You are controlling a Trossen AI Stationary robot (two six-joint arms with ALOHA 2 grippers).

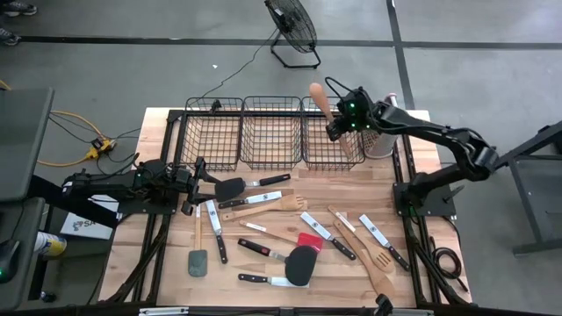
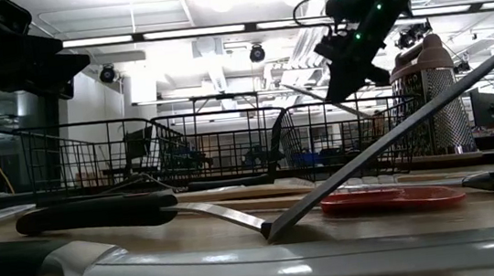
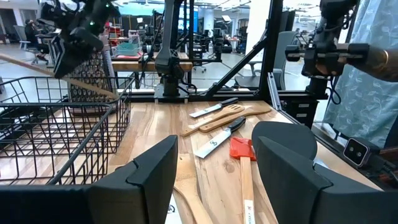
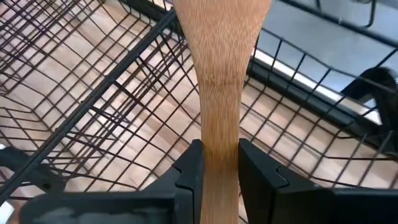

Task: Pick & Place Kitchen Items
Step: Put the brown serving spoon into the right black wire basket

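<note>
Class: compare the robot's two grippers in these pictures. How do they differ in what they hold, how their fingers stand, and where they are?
The right gripper is shut on a wooden spoon; the left gripper is open and holds nothing.
The right gripper is raised over the right-hand wire basket; the left gripper is also raised, by the table's left side, near a black spatula.
Both have two dark fingers.

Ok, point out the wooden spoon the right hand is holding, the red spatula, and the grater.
wooden spoon (image 4: 221, 93): right wrist view, on its neck.
red spatula (image 1: 308, 240): high view, on its head.
grater (image 2: 432, 100): low view, on its metal face.
</note>
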